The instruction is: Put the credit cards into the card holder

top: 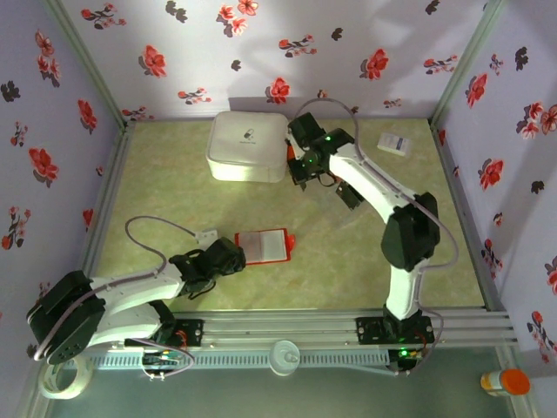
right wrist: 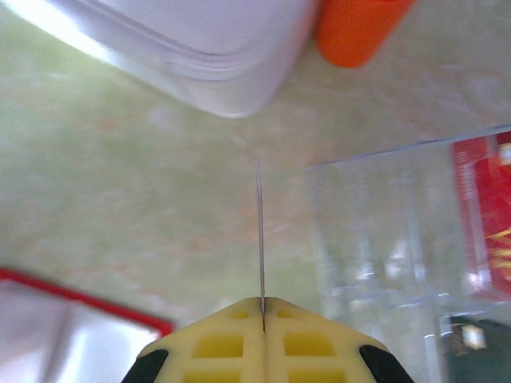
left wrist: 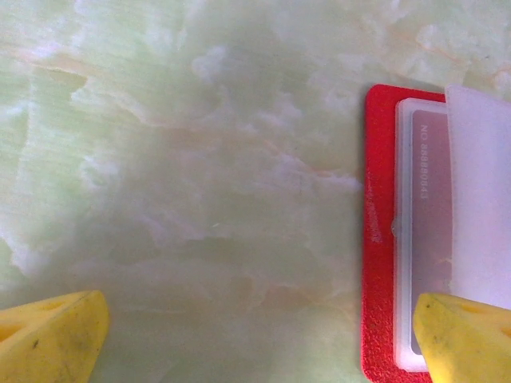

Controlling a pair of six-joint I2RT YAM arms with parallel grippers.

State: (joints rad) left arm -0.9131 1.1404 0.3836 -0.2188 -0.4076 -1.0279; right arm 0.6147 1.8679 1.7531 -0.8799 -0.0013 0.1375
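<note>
Pinching a thin card [right wrist: 259, 231] edge-on in tightly closed right fingers [right wrist: 257, 319], risking it twisting loose before reaching the unfolded card holder [top: 285, 246] at frame centre beside wide-spread, empty left fingers [top: 233, 252].

White-black arms [top: 370, 178], yellow fingers [left wrist: 48, 343], grey cables [top: 152, 219]

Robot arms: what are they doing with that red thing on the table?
They are putting cards into the red wallet, which lies open on the table. The right fingers are pinched shut on one thin card, seen edge-on above the table. The left fingers are open at the wallet's edge, one of them over it. One card seems to sit inside under the cloudy flap. More cards seem to wait in a clear box.
</note>
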